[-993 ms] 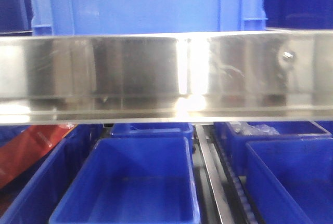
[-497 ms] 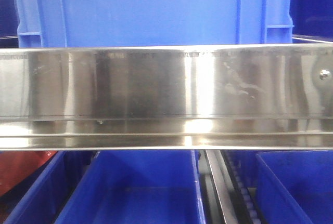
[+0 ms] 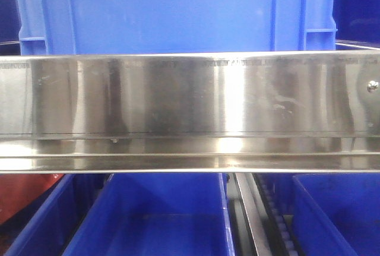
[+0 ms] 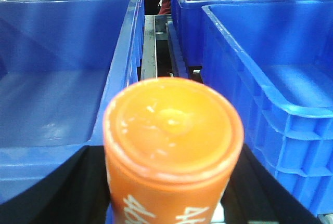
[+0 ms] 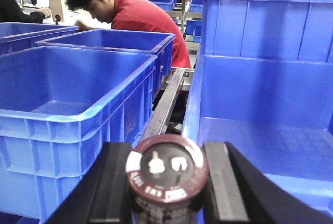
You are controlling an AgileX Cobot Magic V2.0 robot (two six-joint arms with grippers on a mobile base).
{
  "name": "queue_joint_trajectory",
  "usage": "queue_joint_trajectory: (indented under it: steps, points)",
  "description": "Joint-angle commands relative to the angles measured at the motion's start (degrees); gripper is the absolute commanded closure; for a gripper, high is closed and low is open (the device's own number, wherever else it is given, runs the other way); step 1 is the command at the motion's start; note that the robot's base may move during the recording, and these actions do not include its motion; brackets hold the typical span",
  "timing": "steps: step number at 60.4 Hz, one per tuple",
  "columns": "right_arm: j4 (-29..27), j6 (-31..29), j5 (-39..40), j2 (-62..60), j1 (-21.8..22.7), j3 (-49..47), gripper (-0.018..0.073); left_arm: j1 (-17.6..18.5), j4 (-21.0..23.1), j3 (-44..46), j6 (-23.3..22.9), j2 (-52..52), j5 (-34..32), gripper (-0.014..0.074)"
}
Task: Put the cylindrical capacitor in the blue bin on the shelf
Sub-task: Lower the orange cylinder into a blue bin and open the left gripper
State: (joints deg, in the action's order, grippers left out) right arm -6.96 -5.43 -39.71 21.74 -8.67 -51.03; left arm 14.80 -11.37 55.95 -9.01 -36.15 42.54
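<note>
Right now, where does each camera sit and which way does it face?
Front view: faces the shelf's steel rail, blue crate above, bins below; no robot part shows.
Left wrist: behind the left gripper, looking over its orange cylinder at bins.
Right wrist: behind the right gripper, looking over its capacitor at bins and a red-shirted person.
Both wrist views show bins flanking a metal track.

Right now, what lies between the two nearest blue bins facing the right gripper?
A steel shelf rail runs between the left bin and right bin, shown in the right wrist view.
</note>
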Motion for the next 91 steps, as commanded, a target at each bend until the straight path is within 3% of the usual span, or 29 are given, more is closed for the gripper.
queue_joint_trajectory:
  steps: [1,36,42,57,65,76,91]
  points:
    - [0.07,-0.13,1.27,-0.11,0.0,-0.45,0.0721,0.31,0.13,0.34,-0.29,0.18,-1.54,0.0707]
    - [0.07,-0.13,1.27,-0.11,0.0,-0.45,0.0721,0.43,2.61,2.01,0.59,-1.86,-4.0,0.0707]
    - [0.07,-0.13,1.27,-0.11,0.0,-0.45,0.0721,3.83,3.3,6.11,4.66,-5.88,-4.0,0.0707]
    - [0.07,-0.13,1.64,-0.11,0.0,-0.45,0.0721,16.48,3.3,22.0,5.62,-22.53,-2.82,0.0707]
    - [0.07,-0.13,1.64,-0.11,0.0,-0.45,0.0721,21.1,3.3,31.02,5.96,-32.84,-1.23,0.0707]
    - [0.07,-0.13,1.64,-0.11,0.0,-0.45,0.0721,24.08,3.3,39.97,5.96,-46.34,0.61,0.0707]
    - [0.07,-0.13,2.01,-0.11,0.0,-0.45,0.0721,24.32,3.3,44.09,5.96,-57.57,0.74,0.0707]
